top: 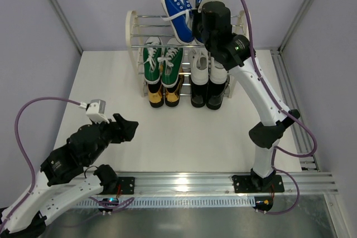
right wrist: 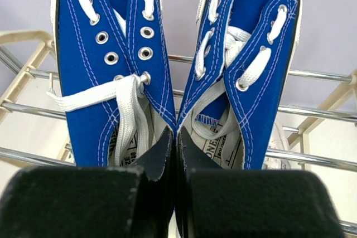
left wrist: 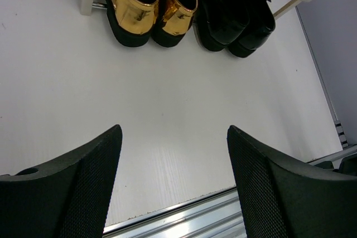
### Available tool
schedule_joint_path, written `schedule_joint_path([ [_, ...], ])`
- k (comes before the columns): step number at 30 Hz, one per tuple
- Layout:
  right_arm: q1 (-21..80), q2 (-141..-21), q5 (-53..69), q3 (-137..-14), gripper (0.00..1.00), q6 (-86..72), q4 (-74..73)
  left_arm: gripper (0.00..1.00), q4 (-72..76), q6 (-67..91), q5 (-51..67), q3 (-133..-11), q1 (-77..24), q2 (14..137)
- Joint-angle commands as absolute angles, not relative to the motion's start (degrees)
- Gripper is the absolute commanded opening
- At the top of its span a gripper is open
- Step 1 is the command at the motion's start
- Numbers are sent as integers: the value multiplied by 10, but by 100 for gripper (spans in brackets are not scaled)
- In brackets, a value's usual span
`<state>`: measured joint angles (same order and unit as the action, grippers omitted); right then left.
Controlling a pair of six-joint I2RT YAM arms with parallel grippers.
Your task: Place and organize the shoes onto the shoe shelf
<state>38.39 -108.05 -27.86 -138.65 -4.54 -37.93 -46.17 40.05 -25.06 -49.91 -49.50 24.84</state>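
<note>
A pair of blue canvas sneakers [right wrist: 106,65] hangs side by side over the top rods of the shoe shelf [top: 133,32]. My right gripper [right wrist: 177,137] is shut on their two inner collars, pinching them together. In the top view one blue sneaker [top: 177,6] tilts above the shelf, and the other is mostly hidden behind the right wrist. Green sneakers [top: 162,62] and white sneakers [top: 207,65] sit on the middle tier. Gold loafers [left wrist: 145,4] and black dress shoes [left wrist: 234,20] fill the bottom tier. My left gripper [left wrist: 174,137] hovers open and holds nothing, low near the front left.
An aluminium rail [top: 223,181] runs along the near edge, just below the left fingers [left wrist: 89,182]. Grey walls close in the back and sides. A second rail [top: 290,90] runs down the table's right side. White table [top: 195,137] lies between shelf and arms.
</note>
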Motion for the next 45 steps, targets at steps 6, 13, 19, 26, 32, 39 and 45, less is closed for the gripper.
schedule_joint_path([
  [6,380,-1067,-295,-1434,4,-120,-265,75,-472,400,-265,-519,-496,237],
  [13,374,-1078,-277,-1426,4,-125,-276,75,-483,402,-272,-518,-496,225],
  [19,367,-1079,-267,-1416,7,-124,-276,75,-491,407,-277,-513,-496,211],
  [26,365,-1062,-258,-1412,55,-121,-265,75,-494,408,-285,-520,-497,209],
  [32,365,-1007,-250,-1375,71,-109,-234,75,-463,386,-290,-553,-496,239],
  [39,333,-923,-270,-1274,27,-111,-238,11,-295,295,-340,-684,-496,376],
  [45,249,-915,-168,-1231,4,-136,-285,0,-177,183,-397,-874,-492,596],
])
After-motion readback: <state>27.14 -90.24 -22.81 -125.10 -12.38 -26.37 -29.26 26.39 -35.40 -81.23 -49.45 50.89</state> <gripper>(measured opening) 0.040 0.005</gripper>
